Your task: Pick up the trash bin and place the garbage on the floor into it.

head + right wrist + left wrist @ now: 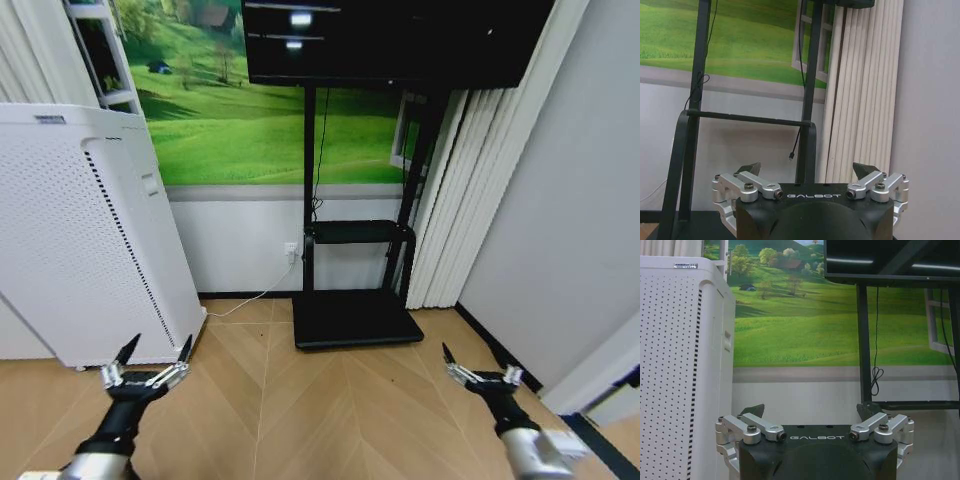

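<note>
Both arms are hanging low in front of the robot, the left tool [146, 365] just in front of the white perforated appliance [80, 230] and the right tool [483, 370] over bare floor [340, 390] near the grey wall [560, 200]. Each tool is holding its fingers spread wide with nothing between them.

The robot is facing the black TV stand [355, 310] and the meadow mural [250, 110]; the stretch of parquet in view is carrying neither the trash bin nor the garbage, so both are probably lying somewhere off to the side or behind.

The risk is coming from the tight corner. Turning to search could be swinging the left tool into the appliance, or the right arm into the wall or the pleated curtain [450, 200]. The white cable [250, 298] trailing along the skirting could be catching the base.
</note>
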